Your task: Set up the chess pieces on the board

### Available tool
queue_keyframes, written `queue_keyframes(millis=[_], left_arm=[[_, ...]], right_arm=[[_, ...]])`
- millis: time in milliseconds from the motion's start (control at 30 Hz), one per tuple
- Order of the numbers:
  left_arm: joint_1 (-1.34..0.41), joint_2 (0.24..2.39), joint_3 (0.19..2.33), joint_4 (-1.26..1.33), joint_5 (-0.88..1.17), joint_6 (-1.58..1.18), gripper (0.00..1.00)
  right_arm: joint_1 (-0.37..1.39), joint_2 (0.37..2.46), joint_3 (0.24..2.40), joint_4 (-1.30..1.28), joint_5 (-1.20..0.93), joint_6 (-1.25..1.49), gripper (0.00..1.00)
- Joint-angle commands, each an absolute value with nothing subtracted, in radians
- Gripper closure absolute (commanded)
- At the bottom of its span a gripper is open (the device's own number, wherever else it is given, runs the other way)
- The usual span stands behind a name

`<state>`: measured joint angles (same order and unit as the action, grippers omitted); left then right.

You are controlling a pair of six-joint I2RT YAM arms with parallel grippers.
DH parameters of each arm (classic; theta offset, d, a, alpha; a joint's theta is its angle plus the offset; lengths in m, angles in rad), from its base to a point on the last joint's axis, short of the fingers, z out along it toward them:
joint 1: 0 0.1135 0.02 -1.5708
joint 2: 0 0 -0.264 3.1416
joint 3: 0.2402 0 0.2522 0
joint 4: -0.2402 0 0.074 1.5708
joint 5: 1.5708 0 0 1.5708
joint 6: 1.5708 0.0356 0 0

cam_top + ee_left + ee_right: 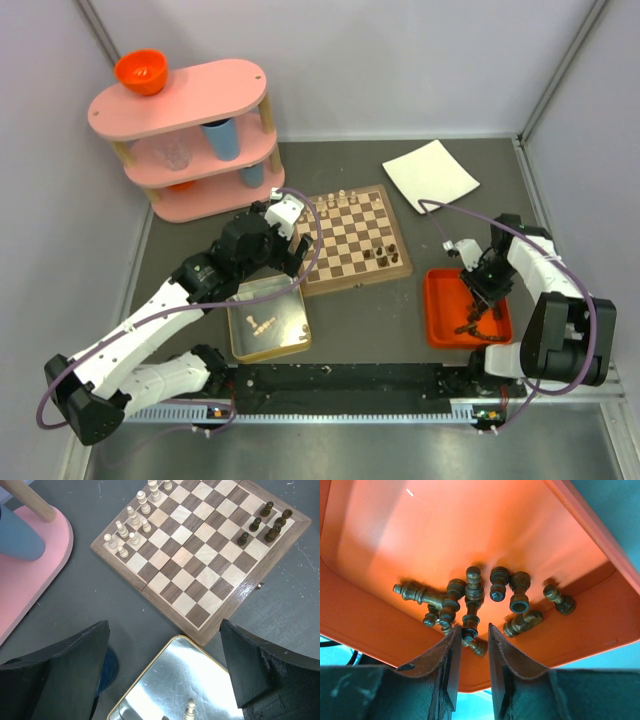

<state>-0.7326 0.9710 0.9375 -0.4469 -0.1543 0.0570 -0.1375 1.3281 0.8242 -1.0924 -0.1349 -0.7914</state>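
Note:
The board [355,240] lies mid-table, also in the left wrist view [200,545]. Several cream chess pieces [130,525] stand along its far-left side and several dark ones [267,522] at its right corner. My left gripper [283,258] hangs open and empty above the corner of the silver tin [240,340], its midpoint [165,670] over the tin's rim [150,670]. A few cream pieces lie in the tin. My right gripper [470,322] is down in the orange tray [440,340], fingers narrowly apart [472,632] around the base of one dark piece [470,615] in a heap of several.
A pink three-tier shelf [185,130] stands at the back left with an orange bowl [140,70] on top and a blue cup [220,135] inside. A white square plate [430,175] lies at the back right. Grey walls enclose the table.

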Motion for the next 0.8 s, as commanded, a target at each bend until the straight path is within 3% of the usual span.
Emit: queue_keyframes(millis=[0,100,200,367,767], left_arm=[[-0.735,0.962,0.931,-0.405,-0.152,0.071,0.04],[-0.733,0.963,0.931,-0.403,-0.150,0.072,0.03],[-0.735,0.966,0.931,-0.403,-0.152,0.071,0.03],[-0.733,0.973,0.930,-0.406,-0.160,0.072,0.04],[-0.733,0.982,0.923,-0.402,-0.221,0.078,0.04]], right_arm=[[-0.129,1.335,0.810,-1.077,-0.161,-0.787,0.73],[-0.129,1.333,0.810,-1.077,-0.166,-0.787,0.74],[-0.129,1.335,0.813,-1.077,-0.158,-0.787,0.88],[-0.129,1.301,0.845,-1.088,-0.126,-0.795,0.97],[-0.130,1.200,0.949,-1.141,-0.100,-0.844,1.00]])
